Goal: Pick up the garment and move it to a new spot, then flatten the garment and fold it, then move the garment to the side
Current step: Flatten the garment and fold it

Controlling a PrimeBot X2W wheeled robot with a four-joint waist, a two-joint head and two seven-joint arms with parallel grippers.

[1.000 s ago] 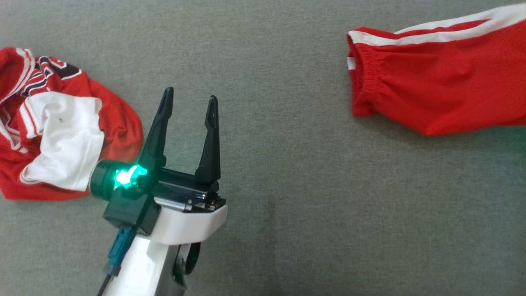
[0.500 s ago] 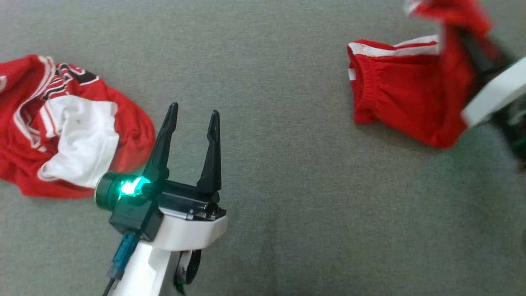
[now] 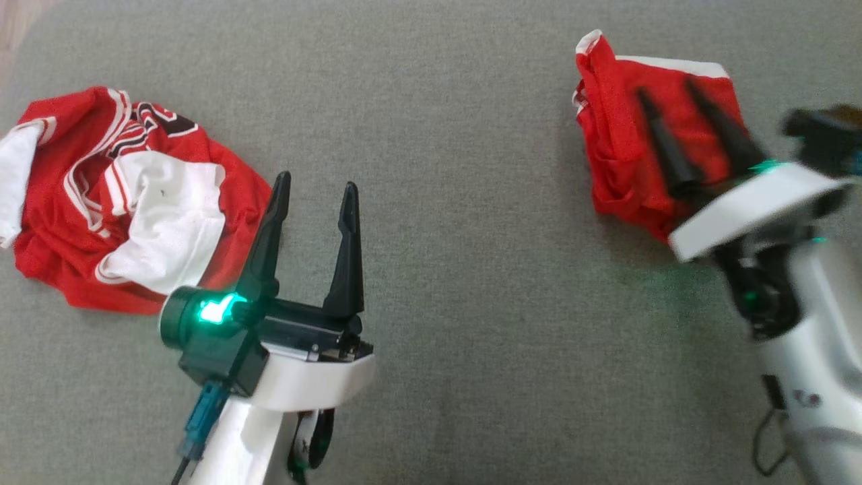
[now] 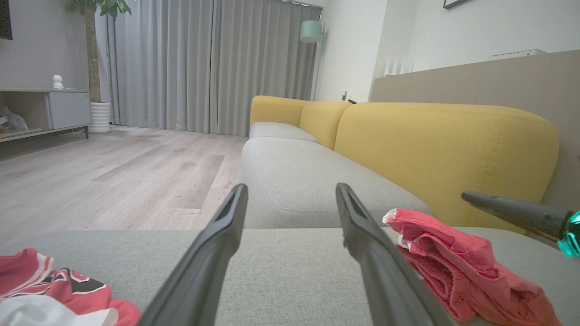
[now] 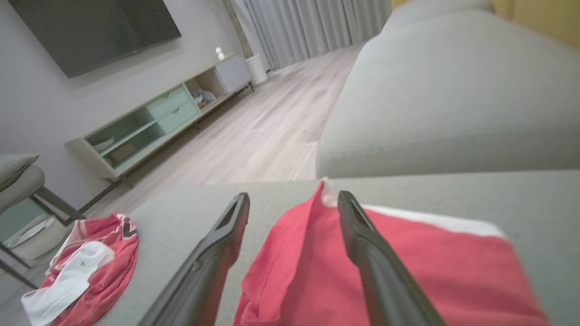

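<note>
The right tool (image 3: 665, 91), blurred, is seen with fingers spread over the folded red garment (image 3: 609, 155) at the right of the grey sofa seat (image 3: 458, 202); nothing is clasped. The left tool (image 3: 316, 183) is spread and empty near a crumpled jersey (image 3: 135, 222). Yellow backrests (image 4: 444, 149) are shown by the left wrist view, a television cabinet (image 5: 149, 127) by the right.

Home living room, yellow-backed sofa (image 4: 444, 145), grey curtains (image 4: 204, 63), wood floor (image 4: 113, 181), low media unit (image 5: 149, 127), likely wall television (image 5: 90, 31).
</note>
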